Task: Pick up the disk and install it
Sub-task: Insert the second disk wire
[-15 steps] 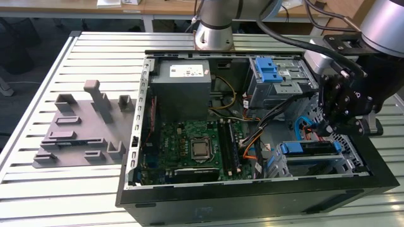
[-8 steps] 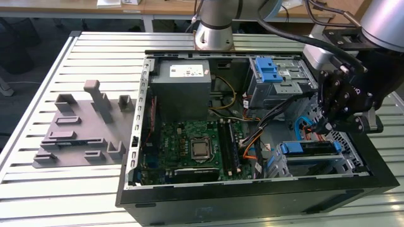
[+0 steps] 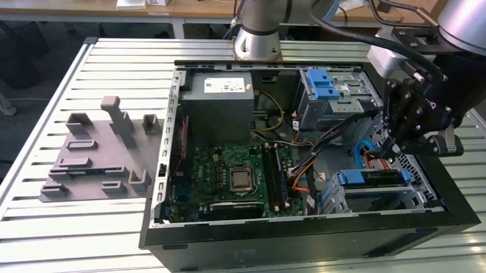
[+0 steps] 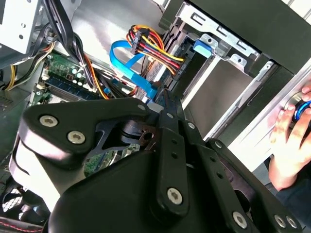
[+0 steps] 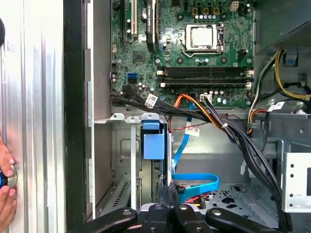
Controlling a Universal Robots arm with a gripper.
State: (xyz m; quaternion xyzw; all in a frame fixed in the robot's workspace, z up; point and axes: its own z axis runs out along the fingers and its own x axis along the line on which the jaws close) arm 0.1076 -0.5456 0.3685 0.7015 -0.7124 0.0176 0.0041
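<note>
Exterior view puts the tool [image 3: 396,149], fingers pressed together and holding nothing, inside the case [image 3: 304,239] just above the disk [image 3: 372,178] already sitting in its bay, so install looks near done; any further push must stay square to the bay.

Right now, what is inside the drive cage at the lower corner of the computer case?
The disk sits in the drive cage, its blue carrier showing on top. Its lower part and connectors are hidden by the cage walls. The gripper is just above.
</note>
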